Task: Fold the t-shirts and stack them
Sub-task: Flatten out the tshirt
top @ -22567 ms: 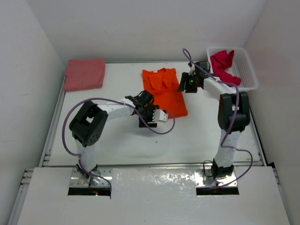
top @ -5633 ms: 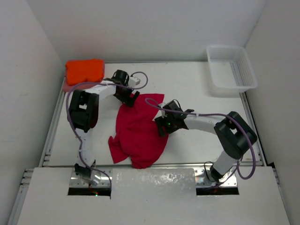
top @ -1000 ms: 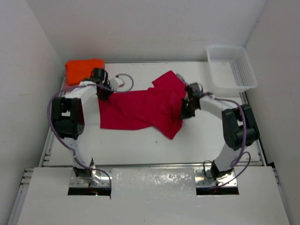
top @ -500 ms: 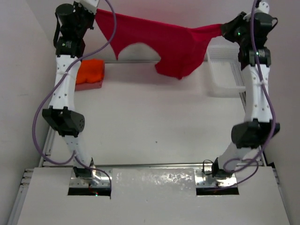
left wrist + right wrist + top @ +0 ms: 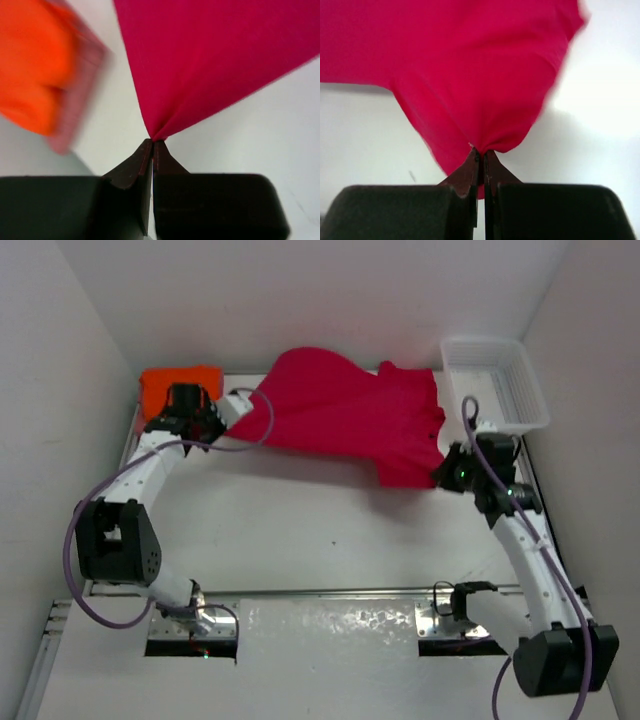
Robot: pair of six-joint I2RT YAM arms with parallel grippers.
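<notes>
Lowered: crimson t-shirt [image 5: 350, 420] down from overhead | left claw [image 5: 152, 146], right claw [image 5: 481, 156] closed tight on its edges | risk: thin pinch slips, shirt bunches.

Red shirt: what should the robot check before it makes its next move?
1. The left claw is shut on the red shirt: ok.
2. The right claw is shut on it too: ok.
3. The red shirt lies flat on the table: cannot tell; it looks rumpled.
4. The red shirt is outside the basket: ok.
5. The orange shirt sits folded in the far left corner: ok.
</notes>
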